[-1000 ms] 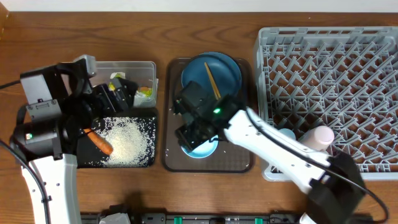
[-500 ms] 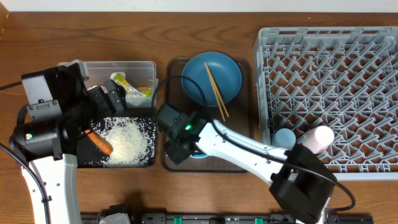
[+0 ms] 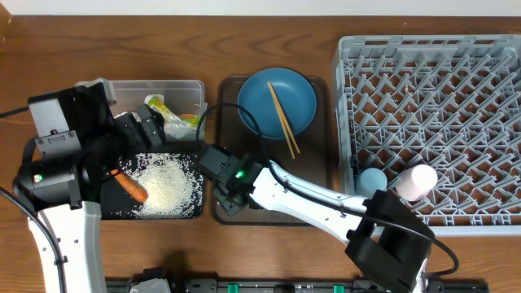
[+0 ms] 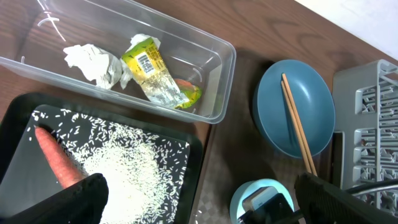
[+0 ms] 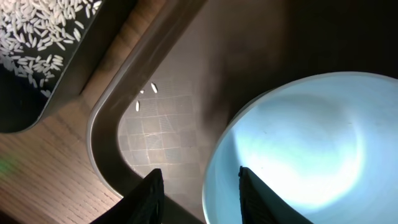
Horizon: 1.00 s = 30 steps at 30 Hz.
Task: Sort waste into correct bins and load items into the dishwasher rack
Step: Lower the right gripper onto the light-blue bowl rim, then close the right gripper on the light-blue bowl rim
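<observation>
Brown wood with a clear grain makes the table [image 3: 106, 49], and beyond its far edge only a pale strip [image 3: 244, 6] of the room shows. On the left stands the clear plastic tub [image 4: 214, 93], with crumpled white paper [image 4: 93, 62] and the yellow-green wrapper [image 4: 152, 71] inside. Just in front of it lies the black tray [image 4: 194, 155], which holds a heap of rice grains [image 4: 130, 168] and the orange carrot [image 4: 56, 165]. The left gripper [image 4: 199, 186] hangs above this tray, its fingers spread wide and holding nothing. In the middle is the dark brown serving tray [image 3: 317, 155]. The blue plate [image 3: 297, 98] sits at its far end with the wooden chopsticks [image 3: 282, 122] across it, and the white-and-light-blue bowl [image 5: 305, 149] sits at the near end. The right gripper [image 5: 199, 196] is low there, fingers apart with the bowl's rim between them; whether they touch it I cannot tell. A few loose grains [image 5: 146, 93] lie on the serving tray beside the bowl. On the right the grey dishwasher rack [image 3: 431, 98] holds the light blue cup [image 3: 373, 179] and the pale pink cup [image 3: 417, 179] at its near edge.
</observation>
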Each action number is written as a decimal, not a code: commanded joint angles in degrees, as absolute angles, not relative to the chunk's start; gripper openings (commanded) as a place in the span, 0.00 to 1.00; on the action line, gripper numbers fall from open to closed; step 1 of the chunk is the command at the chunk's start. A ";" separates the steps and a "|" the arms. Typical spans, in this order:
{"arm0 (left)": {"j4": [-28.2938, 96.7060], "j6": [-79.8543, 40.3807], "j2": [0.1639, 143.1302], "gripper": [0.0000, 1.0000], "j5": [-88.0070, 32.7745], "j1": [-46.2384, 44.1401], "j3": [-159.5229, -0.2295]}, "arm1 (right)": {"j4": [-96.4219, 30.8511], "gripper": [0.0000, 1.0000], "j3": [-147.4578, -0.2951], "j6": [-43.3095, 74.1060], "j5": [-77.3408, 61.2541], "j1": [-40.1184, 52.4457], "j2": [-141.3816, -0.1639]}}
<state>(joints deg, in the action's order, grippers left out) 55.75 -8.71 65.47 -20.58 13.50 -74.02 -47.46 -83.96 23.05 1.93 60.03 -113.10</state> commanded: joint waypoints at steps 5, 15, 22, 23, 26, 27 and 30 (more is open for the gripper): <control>55.94 -7.97 65.17 0.98 -19.86 13.80 -74.13 | -47.37 0.39 -84.58 24.51 3.22 60.53 -113.56; 55.94 -7.97 65.17 0.98 -19.86 13.80 -74.13 | -47.40 0.40 -84.53 24.84 3.66 60.84 -113.56; 55.94 -7.97 65.17 0.98 -19.86 13.82 -74.13 | -47.33 0.40 -84.25 24.84 3.66 60.84 -113.56; 55.94 -7.97 65.17 0.98 -19.86 13.82 -74.13 | -47.05 0.40 -83.90 24.84 3.68 60.84 -113.56; 55.94 -7.97 65.17 0.98 -19.86 13.82 -74.13 | -45.58 0.41 -82.28 24.84 3.68 60.84 -113.56; 55.94 -7.97 65.17 0.98 -19.86 13.80 -74.13 | -44.99 0.41 -81.73 24.84 3.68 60.84 -113.56; 55.94 -7.97 65.17 0.98 -19.86 13.80 -74.13 | -43.83 0.42 -80.53 24.86 3.66 60.84 -113.56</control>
<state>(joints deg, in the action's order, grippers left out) 55.75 -8.71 65.47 -20.58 13.50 -74.02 -44.21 -81.78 23.92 2.63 60.10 -113.10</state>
